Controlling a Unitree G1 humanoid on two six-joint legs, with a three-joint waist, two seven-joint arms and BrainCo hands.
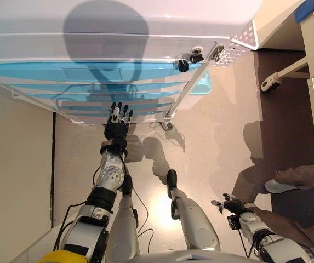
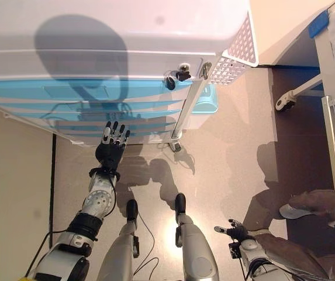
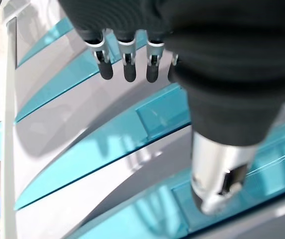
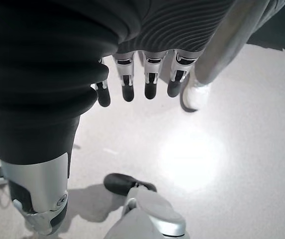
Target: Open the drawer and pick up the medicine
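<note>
A white cart with several blue drawer fronts (image 1: 85, 74) stands in front of me, all drawers closed. My left hand (image 1: 116, 125) is raised just before the lower drawers, fingers straight and open, holding nothing. In the left wrist view its fingertips (image 3: 127, 72) hover close to a blue drawer front (image 3: 132, 129) without touching it. My right hand (image 1: 232, 205) hangs low at my right side, open and empty, over bare floor. No medicine shows in any view.
The cart has a metal side rail (image 1: 192, 87) and a perforated side basket (image 1: 239, 46) at its right. A bed frame with a caster (image 1: 270, 82) stands at the far right. A person's shoe and leg (image 1: 288, 183) are near my right hand.
</note>
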